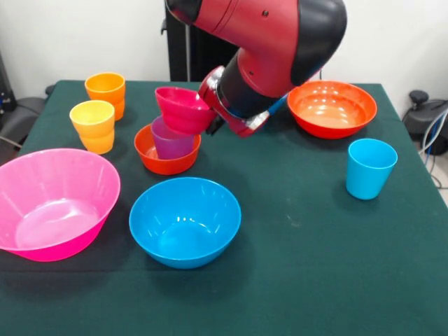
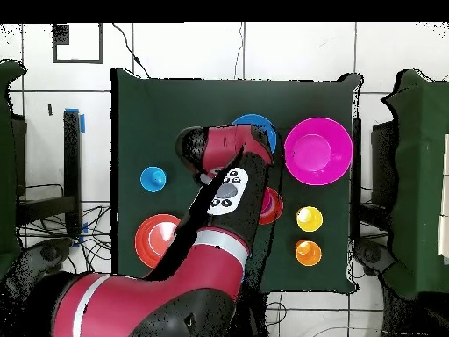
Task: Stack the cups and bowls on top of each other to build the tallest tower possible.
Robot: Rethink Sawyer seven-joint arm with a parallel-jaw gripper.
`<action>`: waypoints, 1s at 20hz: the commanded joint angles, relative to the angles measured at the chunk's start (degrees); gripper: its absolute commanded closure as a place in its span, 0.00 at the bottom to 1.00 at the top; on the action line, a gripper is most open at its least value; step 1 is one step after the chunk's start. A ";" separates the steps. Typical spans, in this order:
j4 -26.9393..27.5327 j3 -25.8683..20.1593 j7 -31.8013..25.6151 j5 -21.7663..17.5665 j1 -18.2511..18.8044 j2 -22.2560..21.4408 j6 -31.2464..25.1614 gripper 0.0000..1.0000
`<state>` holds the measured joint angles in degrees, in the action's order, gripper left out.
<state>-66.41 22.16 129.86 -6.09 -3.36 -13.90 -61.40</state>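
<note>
Here we see the tower left of centre on the worktop, small magenta bowl tilted atop the purple cup, end effector touching it, grip we cannot tell.

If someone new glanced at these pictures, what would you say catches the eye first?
The red and black arm dominates, coming down over the table's middle to the tilted small magenta bowl atop the purple cup, which stands in the small orange-red bowl. Next come the biggest pink bowl at the front view's left and the blue bowl beside it.
</note>
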 commanded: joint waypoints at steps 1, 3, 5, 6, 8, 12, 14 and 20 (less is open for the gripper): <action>-4.81 -3.11 5.25 -3.05 0.49 4.11 7.60 1.00; -5.34 -2.85 5.36 -2.96 0.39 4.39 8.74 1.00; -5.00 -2.83 5.01 -2.89 0.76 5.01 9.69 1.00; -4.67 -2.71 4.83 -2.85 0.90 5.24 9.72 1.00; -4.27 -2.51 4.40 -2.78 1.14 5.41 9.79 1.00; -4.19 -2.15 4.17 -2.55 1.27 5.60 10.23 1.00; -4.10 -2.00 4.34 -2.38 1.18 5.78 10.24 1.00; -4.92 -1.54 5.41 -1.45 0.60 5.41 8.33 1.00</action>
<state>-68.02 24.38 129.86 -6.07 -3.00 -11.88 -55.90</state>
